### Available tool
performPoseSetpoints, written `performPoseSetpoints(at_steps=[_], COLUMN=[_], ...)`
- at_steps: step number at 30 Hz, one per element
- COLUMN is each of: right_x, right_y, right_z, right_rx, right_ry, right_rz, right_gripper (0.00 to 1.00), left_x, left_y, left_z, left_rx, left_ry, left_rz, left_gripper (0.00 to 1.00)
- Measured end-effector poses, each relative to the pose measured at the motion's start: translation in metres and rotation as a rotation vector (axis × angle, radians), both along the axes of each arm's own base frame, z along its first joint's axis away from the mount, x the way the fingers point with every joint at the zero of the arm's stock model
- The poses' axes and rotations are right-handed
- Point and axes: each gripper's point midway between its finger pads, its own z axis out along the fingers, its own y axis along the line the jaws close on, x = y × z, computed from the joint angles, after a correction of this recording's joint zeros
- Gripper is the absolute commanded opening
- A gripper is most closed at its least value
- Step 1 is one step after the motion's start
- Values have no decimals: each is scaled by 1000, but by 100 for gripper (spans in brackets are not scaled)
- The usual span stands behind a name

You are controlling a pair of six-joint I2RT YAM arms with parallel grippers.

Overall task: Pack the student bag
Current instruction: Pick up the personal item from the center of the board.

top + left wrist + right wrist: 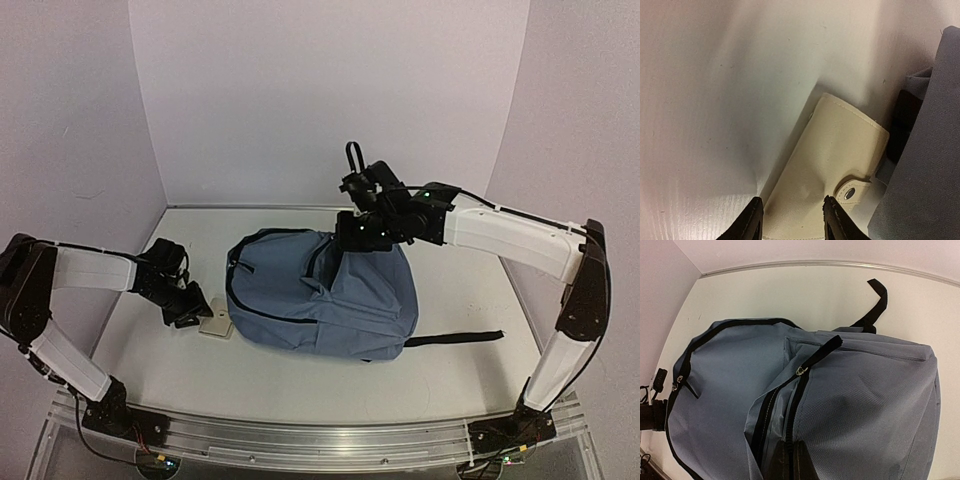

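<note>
The student bag (pixel 320 295), a grey-blue backpack with black zippers, lies in the middle of the table. My right gripper (pixel 352 232) is at its far top edge. In the right wrist view its fingers (pixel 792 460) are shut on the black zipper tape of the student bag (pixel 865 405), and the opening gapes a little to their left. A cream snap-flap wallet (pixel 216 323) lies flat just left of the bag. In the left wrist view my left gripper (pixel 791 200) is part open over the wallet's (pixel 835 145) near end.
A black strap (pixel 455 338) trails from the bag toward the right. The bag's grey fabric (pixel 935 150) rises right beside the wallet. White walls close the table at the back and on both sides.
</note>
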Motion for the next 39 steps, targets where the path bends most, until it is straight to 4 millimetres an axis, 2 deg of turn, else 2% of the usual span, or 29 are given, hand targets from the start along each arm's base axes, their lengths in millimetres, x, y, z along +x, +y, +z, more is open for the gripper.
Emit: performPoseSetpoints(at_steps=[8,17,29,36,39], right_x=[0,0,0,0,0], right_y=[0,0,0,0,0], right_z=[0,0,0,0,0], right_rx=[0,1,0,0,0], right_ry=[0,0,0,0,0], right_rz=[0,1,1,1,1], right_gripper=[0,0,0,0,0], left_x=[-1,1,9,8,0], left_y=[-9,-6,-9,-9,-6], left_z=[-10,-11,-13,-9,2], left_rx=[-47,-27,-48,-48,-41], left_ry=[1,-3,-11,-20,-32], left_rz=[-33,-25,-35,-48,-52], left_gripper=[37,37,2,0,0])
